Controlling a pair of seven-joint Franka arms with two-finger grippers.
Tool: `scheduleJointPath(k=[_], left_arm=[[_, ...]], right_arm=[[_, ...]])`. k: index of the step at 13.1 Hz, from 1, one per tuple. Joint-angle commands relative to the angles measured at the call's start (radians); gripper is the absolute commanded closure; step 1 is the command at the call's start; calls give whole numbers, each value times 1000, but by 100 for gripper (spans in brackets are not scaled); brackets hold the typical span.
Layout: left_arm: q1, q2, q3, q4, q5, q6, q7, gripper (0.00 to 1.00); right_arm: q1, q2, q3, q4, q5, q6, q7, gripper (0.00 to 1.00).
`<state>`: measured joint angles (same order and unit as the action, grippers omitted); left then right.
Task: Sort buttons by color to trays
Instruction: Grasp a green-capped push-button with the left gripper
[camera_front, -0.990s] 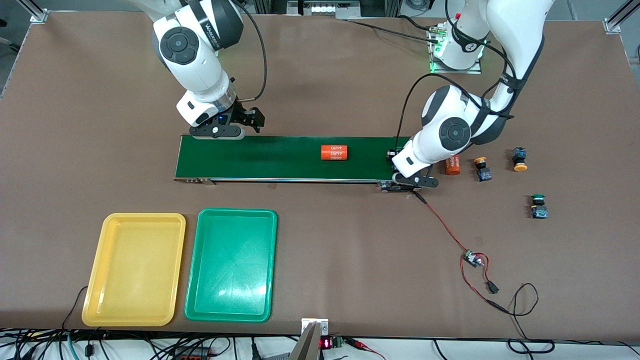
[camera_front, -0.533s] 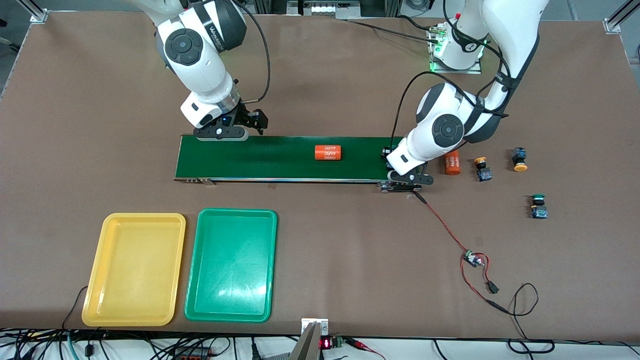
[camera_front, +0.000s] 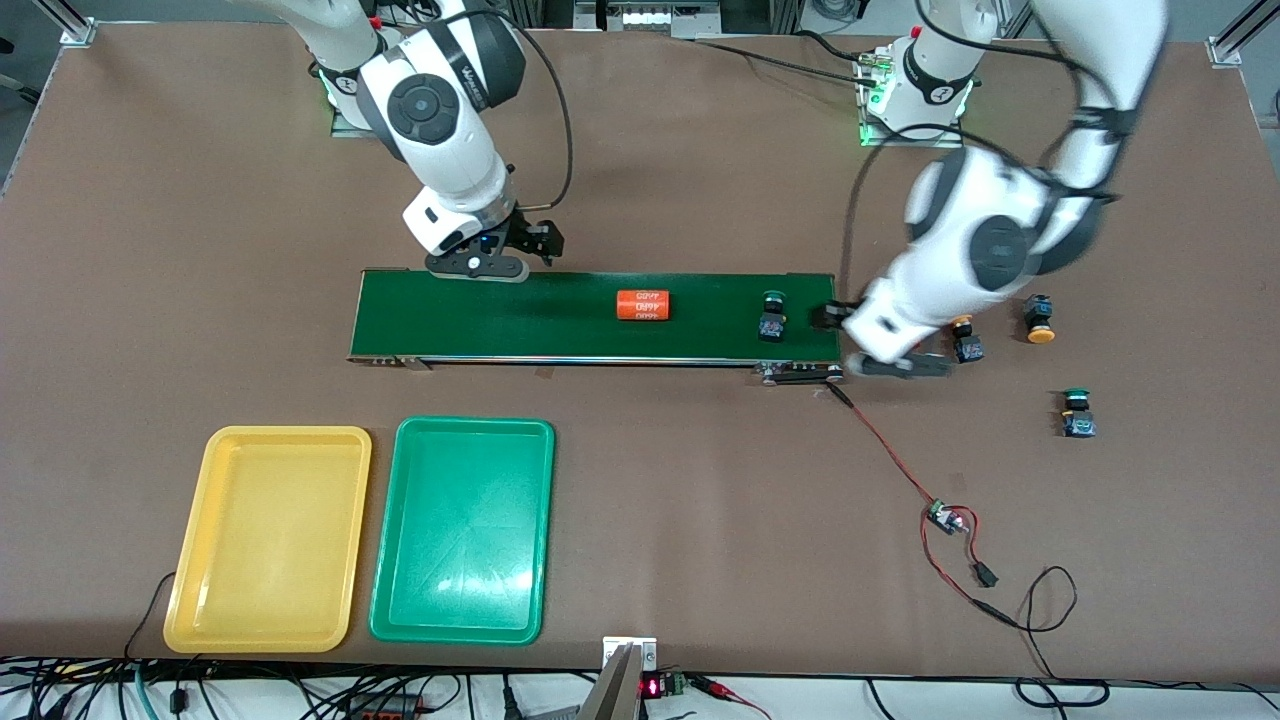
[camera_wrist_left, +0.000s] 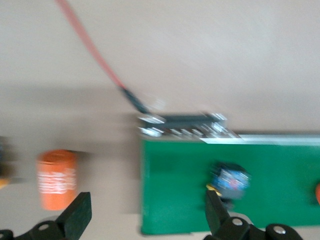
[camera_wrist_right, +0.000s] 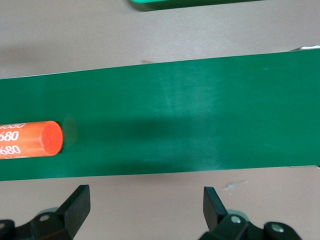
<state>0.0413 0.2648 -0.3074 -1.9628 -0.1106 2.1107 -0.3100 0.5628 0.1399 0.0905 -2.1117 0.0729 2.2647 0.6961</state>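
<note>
A green-capped button (camera_front: 771, 315) (camera_wrist_left: 229, 181) lies on the conveyor belt (camera_front: 560, 318) near the left arm's end. My left gripper (camera_front: 865, 342) (camera_wrist_left: 147, 215) is open and holds nothing, over the table just off that belt end. Two yellow-capped buttons (camera_front: 965, 342) (camera_front: 1038, 320) and another green-capped button (camera_front: 1077, 412) sit on the table toward the left arm's end. My right gripper (camera_front: 490, 255) (camera_wrist_right: 145, 205) is open and holds nothing, over the table beside the belt's edge. The yellow tray (camera_front: 268, 540) and green tray (camera_front: 462, 530) sit side by side near the front camera.
An orange cylinder (camera_front: 642, 305) (camera_wrist_right: 30, 140) lies on the belt's middle. A second orange cylinder (camera_wrist_left: 57, 179) lies on the table off the belt's end. A red wire (camera_front: 900, 465) (camera_wrist_left: 95, 55) with a small board trails from the belt's motor end.
My left gripper opened, left the green-capped button on the belt and swung toward the left arm's end. The cylinder travelled along the belt toward the right arm's end. My right gripper shifted along the belt.
</note>
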Motion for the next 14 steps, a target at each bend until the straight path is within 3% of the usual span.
scheduleJointPath(k=[1,8,10,14], left_arm=[[103,56,36,50,26,5,12,0],[251,151,94,87,336,8,14,0],[299,183,93,126,386,32,49,0],[385,266,93,177,373,83,306,0]], right_arm=[[15,26,-6,15,-18,44,17,0],[11,33,-9,15,-58,82,-30,0],[5,18,-15,16,-58,72,-36,0],[-16,13,-20,18,-58,59,-37,0]])
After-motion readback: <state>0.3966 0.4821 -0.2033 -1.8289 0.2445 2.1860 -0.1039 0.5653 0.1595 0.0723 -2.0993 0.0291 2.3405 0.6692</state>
